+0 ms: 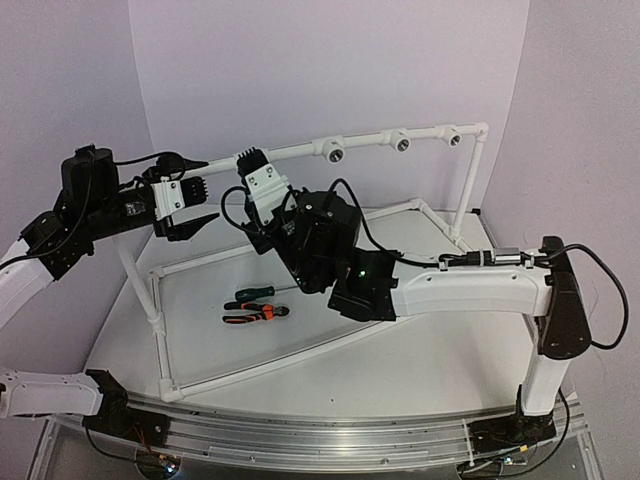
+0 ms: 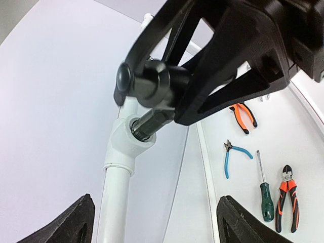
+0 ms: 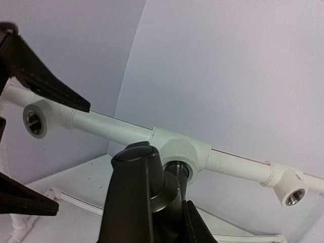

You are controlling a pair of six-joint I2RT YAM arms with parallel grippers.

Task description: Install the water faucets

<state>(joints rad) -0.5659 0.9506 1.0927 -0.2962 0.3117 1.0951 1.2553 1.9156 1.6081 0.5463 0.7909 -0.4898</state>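
The faucet [image 2: 147, 81] is gripped in the closed jaws of the right gripper [image 2: 174, 96]. Its threaded end is entered in the white tee [image 2: 124, 144] on the raised pipe rail [image 1: 295, 152], above the worktop [image 1: 430, 350]. Some thread is seen outside the tee, so the screwing-in step is judged to be in hand and not finished. The left gripper [image 1: 196, 198] is held just beside, its jaws open and empty. Further turning about the thread's axis is called for next, with the faucet kept square to the opening. Along the rail, 4 other tees [image 1: 402, 142] are seen unfilled.
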